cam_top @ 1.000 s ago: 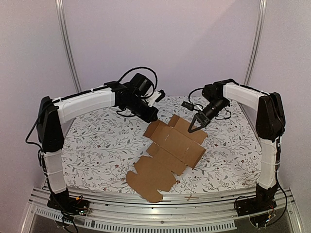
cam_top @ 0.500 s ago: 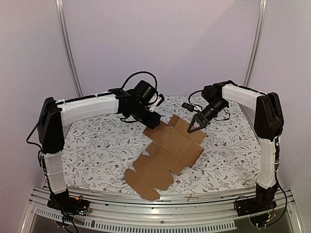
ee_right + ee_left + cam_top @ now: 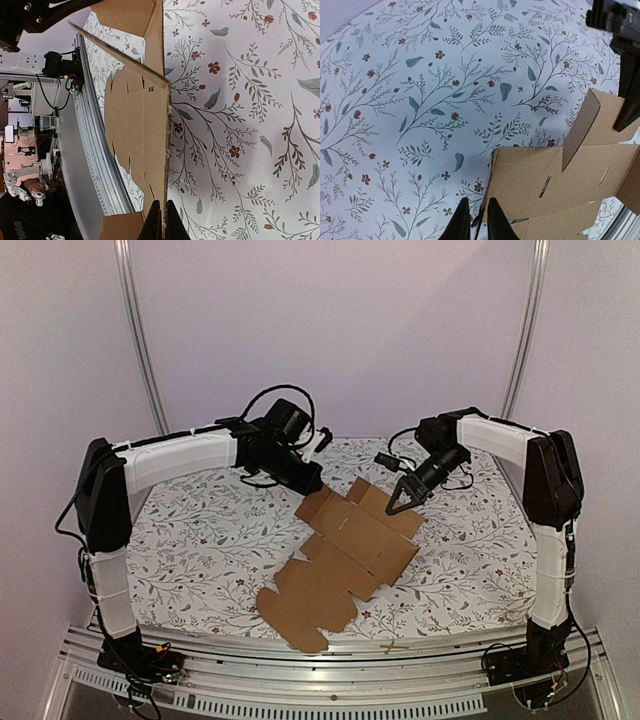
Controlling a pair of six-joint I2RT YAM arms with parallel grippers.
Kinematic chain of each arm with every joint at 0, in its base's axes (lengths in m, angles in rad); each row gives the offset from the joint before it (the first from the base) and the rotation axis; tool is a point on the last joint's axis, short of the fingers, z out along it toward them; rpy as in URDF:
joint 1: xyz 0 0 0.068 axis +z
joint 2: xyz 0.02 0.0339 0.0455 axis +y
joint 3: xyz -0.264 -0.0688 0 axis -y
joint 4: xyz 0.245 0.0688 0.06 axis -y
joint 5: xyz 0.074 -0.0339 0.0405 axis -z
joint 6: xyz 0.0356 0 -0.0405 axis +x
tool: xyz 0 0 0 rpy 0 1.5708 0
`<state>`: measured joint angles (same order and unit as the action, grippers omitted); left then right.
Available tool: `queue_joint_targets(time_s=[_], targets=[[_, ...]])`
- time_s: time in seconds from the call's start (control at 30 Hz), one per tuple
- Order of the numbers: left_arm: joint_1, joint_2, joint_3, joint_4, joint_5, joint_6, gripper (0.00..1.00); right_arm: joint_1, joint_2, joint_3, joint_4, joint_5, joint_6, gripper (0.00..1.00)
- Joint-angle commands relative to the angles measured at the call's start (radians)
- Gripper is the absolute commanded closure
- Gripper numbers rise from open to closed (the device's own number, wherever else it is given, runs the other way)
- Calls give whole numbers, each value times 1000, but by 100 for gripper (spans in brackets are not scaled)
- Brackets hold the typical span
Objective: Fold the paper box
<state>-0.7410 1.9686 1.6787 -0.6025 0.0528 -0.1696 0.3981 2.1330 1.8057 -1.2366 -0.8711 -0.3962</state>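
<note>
**Both grippers pinched the far end of the cardboard sheet**

The paper box (image 3: 345, 545) lay as a mostly flat brown sheet on the flowered cloth (image 3: 200, 540), a little right of the table's middle. It ran slantwise from the far centre toward the near edge. Its near end, with rounded tabs, lay flat on the cloth close to the metal rail (image 3: 330, 680). The far end was partly lifted, with short flaps standing up from the cloth.

The left gripper (image 3: 312, 480) reached in from the far left and met the sheet at its far left corner. In the left wrist view its two fingers (image 3: 461, 222) stood close together, with the thin edge of a raised flap running down between them, so it was clenched on that edge.

The right gripper (image 3: 393, 506) came in from the far right and pointed down at the sheet's far right flap. In the right wrist view its fingertips were pressed together on the cut edge of a panel, which rose upright from them and showed its corrugated rim.

The two grippers were near each other but apart, with the raised far end of the sheet between them.
</note>
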Motion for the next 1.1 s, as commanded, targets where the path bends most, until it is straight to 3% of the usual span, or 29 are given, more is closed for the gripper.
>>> queue_joint_targets(time_s=[0.0, 0.1, 0.37, 0.5, 0.6, 0.87, 0.9, 1.07], targets=[[5, 1, -1, 38, 65, 6, 89, -5, 9, -9, 14, -2, 11, 100], [-14, 8, 4, 36, 54, 39, 100, -10, 10, -8, 17, -26, 23, 100], [-109, 11, 15, 11, -143, -20, 100, -23, 15, -5, 49, -47, 110, 100], [-161, 18, 30, -10, -388, -48, 100, -22, 15, -3, 62, -40, 141, 100], [-192, 26, 43, -16, -497, -35, 100, -22, 6, -5, 70, -48, 162, 100], [-219, 33, 70, -44, -595, -29, 100, -23, -10, -12, 77, -42, 177, 100], [-219, 32, 72, -47, -602, -30, 98, -24, -10, -14, 77, -42, 177, 100], [-215, -20, 115, -77, -488, -28, 52, -24, -15, -16, 79, 8, 148, 100]])
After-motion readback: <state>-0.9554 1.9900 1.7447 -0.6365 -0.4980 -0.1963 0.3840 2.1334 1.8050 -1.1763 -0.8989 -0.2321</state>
